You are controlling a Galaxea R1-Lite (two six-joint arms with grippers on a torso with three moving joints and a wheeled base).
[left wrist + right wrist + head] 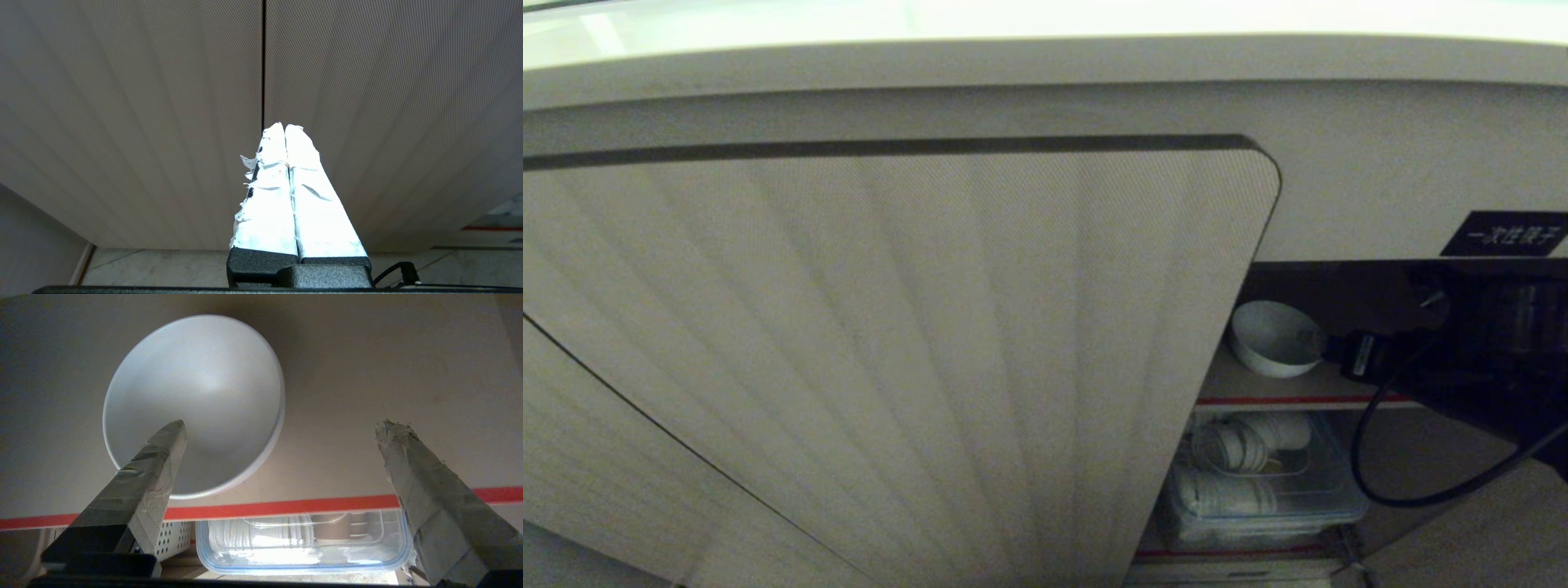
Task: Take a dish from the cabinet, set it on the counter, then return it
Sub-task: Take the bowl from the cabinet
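The dish (1274,336), a small white bowl, sits on the red-edged shelf (306,506) of the open cabinet. A closed ribbed door (890,367) is to the left. My right arm (1421,359) reaches into the opening from the right, with its tip right at the bowl's rim. In the right wrist view my right gripper (282,428) is wide open. One taped finger (155,469) lies over the inside of the dish (196,400), and the other finger (425,486) stands well clear of it. My left gripper (284,127) is shut and empty, facing closed ribbed doors (122,102).
The counter (1045,20) runs along the top of the head view. Under the shelf stands a clear plastic box (302,543) with stacked white items, beside a white perforated basket (175,539). A black label (1503,234) is above the opening. A black cable (1388,482) hangs from my right arm.
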